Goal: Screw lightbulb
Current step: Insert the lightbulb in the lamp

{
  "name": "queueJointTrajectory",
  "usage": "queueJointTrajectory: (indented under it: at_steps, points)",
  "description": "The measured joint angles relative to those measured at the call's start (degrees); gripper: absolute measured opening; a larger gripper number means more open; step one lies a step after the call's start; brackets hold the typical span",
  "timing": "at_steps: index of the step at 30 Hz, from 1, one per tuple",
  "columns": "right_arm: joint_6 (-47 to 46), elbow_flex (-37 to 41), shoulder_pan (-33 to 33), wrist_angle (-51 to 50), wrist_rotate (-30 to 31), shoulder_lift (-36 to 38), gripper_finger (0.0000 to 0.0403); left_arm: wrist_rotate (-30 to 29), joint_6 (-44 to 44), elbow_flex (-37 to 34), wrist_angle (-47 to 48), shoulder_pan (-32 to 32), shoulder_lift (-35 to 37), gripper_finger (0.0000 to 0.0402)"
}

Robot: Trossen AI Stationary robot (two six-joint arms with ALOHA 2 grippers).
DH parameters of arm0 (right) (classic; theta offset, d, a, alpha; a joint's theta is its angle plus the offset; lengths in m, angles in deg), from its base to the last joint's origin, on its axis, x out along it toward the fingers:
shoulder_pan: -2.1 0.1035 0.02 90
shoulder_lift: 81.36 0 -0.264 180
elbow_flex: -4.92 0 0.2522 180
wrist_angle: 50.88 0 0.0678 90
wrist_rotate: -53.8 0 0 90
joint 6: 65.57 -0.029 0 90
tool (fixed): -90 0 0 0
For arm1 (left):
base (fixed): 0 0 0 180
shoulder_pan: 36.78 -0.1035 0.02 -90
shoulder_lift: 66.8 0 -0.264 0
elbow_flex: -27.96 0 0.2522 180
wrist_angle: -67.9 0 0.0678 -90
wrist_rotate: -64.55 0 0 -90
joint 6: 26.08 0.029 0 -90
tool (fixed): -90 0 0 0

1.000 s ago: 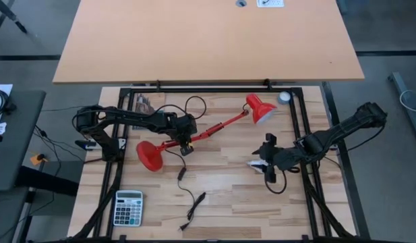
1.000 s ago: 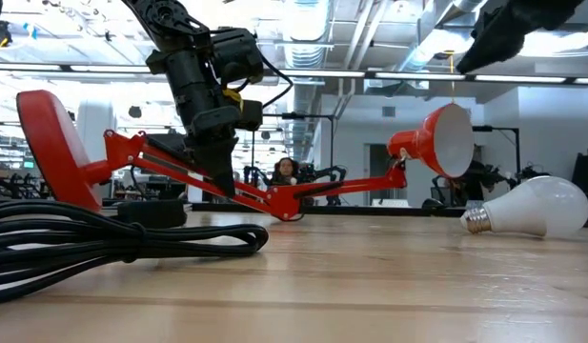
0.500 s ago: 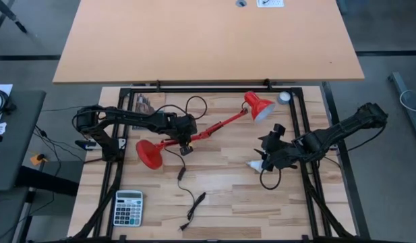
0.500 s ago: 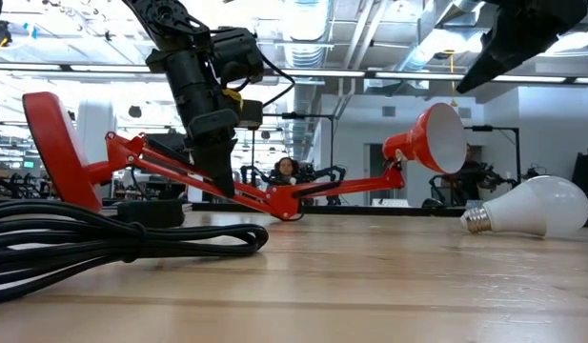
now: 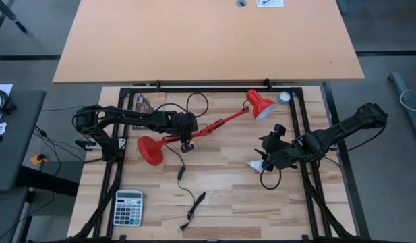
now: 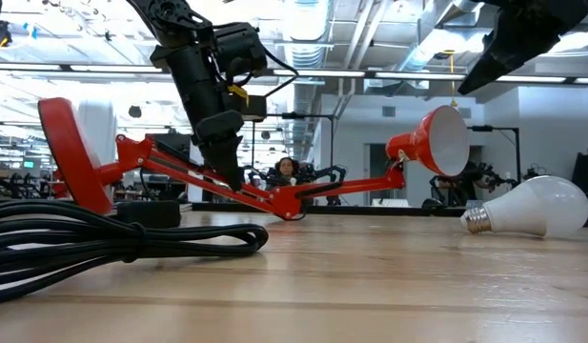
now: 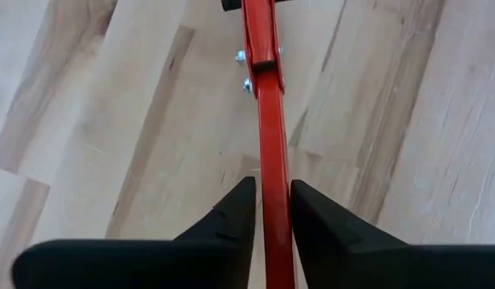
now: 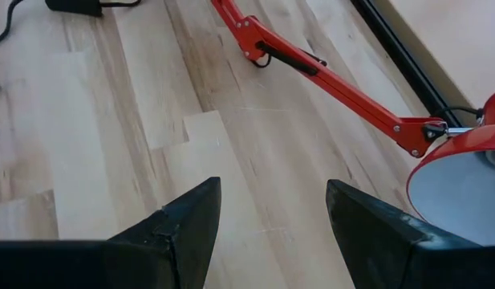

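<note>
Lightbulb (image 6: 534, 208) lies on its side on the tabletop (image 5: 221, 189), just below and beside your right end effector (image 5: 270, 150), which hovers above it with fingers spread apart and nothing between them. Your left end effector (image 7: 271, 210) is clamped on the lower arm of the red lamp (image 5: 201, 132), holding the lamp off its base so the shade (image 5: 261, 106) points toward the right end effector's side. To do this step well, bring the right end effector down over the bulb's glass, not its metal screw base, and close gently; judged from here, the glass looks likely to roll on the wood if nudged from one side. Keep the left clamp firm so the socket does not swing when the bulb meets it. The low view gives you the bulb whole, its threaded base turned toward the lamp, while the right wrist view misses the bulb altogether and shows only the lamp's arm and the white inside of the shade. The left wrist view alone confirms both fingers pressing the red bar.
</note>
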Motion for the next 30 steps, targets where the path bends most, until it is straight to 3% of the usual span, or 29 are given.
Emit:
queueJointTrajectory:
  at_steps: [11,16,26,30]
  points:
    - [-0.1,2.6,0.9,0.7,-1.9,0.0,0.0242,-6.3,2.7,0.0,-0.1,0.2,0.0,0.0138]
    - [-1.4,7.7,2.9,5.5,-6.0,-0.5,0.0264,-7.3,6.2,-0.1,-0.1,0.7,0.0,0.0141]
    - [-6.6,8.4,7.2,7.1,-6.0,-1.1,0.0287,-7.7,7.4,-0.1,-0.5,1.2,-0.1,0.0141]
    - [-12.4,8.3,11.0,6.7,-6.1,-2.8,0.0287,-11.2,12.8,-2.3,-6.4,1.6,-0.2,0.0141]
